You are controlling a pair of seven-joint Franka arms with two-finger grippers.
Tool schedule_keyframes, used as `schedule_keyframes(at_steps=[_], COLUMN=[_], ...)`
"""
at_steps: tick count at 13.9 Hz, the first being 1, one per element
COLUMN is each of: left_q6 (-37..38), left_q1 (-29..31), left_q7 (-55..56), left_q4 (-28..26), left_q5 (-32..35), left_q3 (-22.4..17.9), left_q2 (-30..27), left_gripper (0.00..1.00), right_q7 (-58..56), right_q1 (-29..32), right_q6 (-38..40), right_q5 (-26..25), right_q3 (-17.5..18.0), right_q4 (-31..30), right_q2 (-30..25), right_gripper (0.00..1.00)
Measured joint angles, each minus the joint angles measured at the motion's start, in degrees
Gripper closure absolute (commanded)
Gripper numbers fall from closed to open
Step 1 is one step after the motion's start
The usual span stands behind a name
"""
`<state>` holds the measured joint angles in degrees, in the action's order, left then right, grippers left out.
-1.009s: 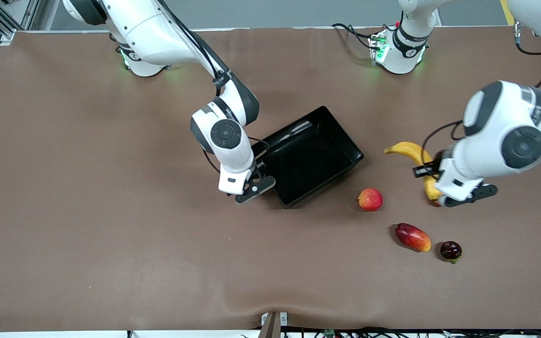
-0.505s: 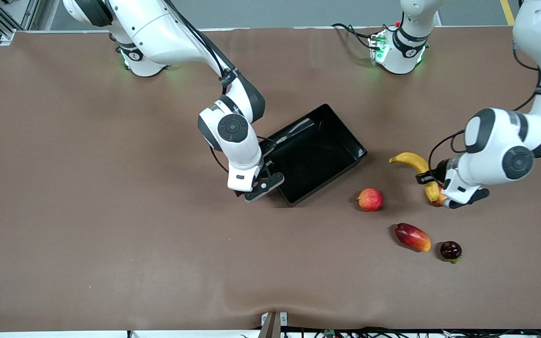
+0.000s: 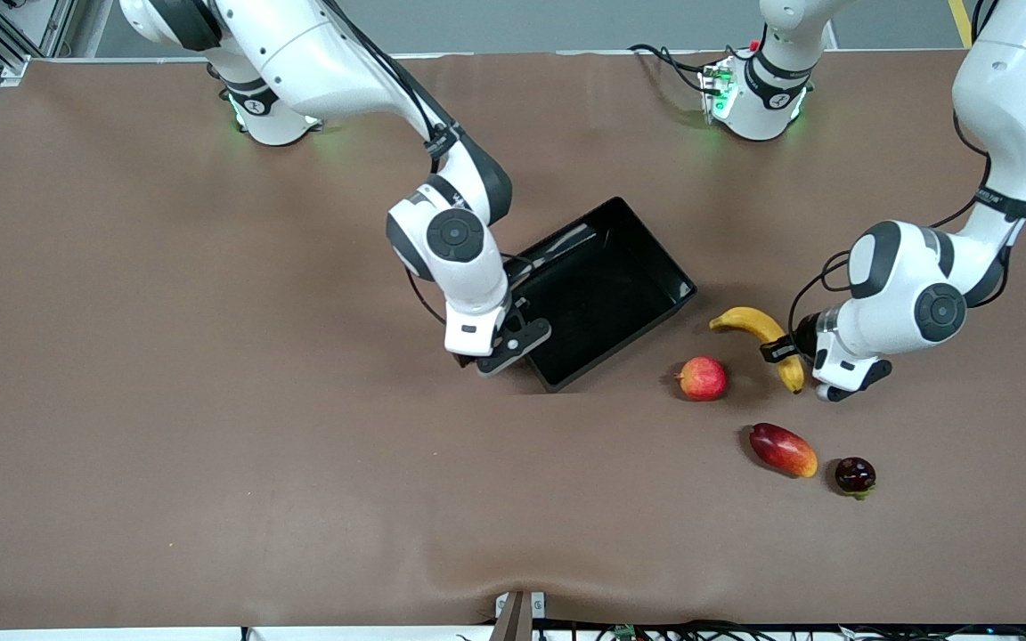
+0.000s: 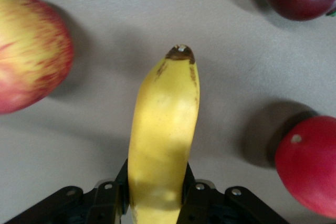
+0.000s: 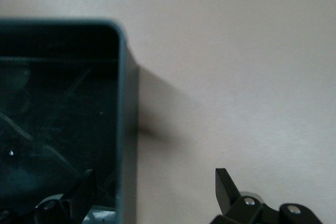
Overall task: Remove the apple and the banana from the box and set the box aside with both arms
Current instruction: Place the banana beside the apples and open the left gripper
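Brown surface (image 3: 210,401): left claw (image 4: 155,203) clamps banana (image 4: 163,129) near apple (image 3: 702,377); right claw (image 5: 152,192) straddles box (image 3: 598,289) wall, fingers apart — wrist views confirm.

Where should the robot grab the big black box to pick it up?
By its thin low wall, from above, one finger inside and one outside. The box is too wide to span, and the right end effector straddles that wall, open. The left end effector grips the banana.
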<state>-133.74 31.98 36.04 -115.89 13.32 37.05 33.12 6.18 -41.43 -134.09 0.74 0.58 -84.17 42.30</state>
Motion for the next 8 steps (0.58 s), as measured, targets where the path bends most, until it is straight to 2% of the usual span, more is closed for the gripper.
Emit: schedule_keyframes(at_steps=[1,2,3,4,8], left_q6=[-1.4,-2.5,-2.8,-2.9,-2.8], left_q1=[0.0,0.0,0.3,0.4,0.5], left_q7=[0.1,0.2,0.2,0.2,0.2], left_q4=[0.0,0.0,0.3,0.5,2.0], left_q5=[1.5,3.3,4.3,5.1,6.6], left_q3=[-0.1,-0.5,-0.6,-0.5,0.3], left_q2=[1.4,2.9,3.7,3.7,2.7], left_gripper=[0.95,0.59,0.24,0.00,0.00], right_q7=[0.3,0.8,1.4,1.6,2.1], right_q1=[-0.7,-1.3,-1.7,-1.8,-1.5], right_q6=[-0.6,-1.9,-2.8,-3.3,-3.5], right_q5=[0.0,0.0,0.0,0.0,0.0], right_q3=[0.0,0.0,0.0,0.0,-0.7], right_q4=[-0.1,-0.1,-0.1,-0.1,0.1], right_q2=[0.7,1.4,2.0,2.2,2.2], right_gripper=[0.33,0.71,0.98,1.00,1.00])
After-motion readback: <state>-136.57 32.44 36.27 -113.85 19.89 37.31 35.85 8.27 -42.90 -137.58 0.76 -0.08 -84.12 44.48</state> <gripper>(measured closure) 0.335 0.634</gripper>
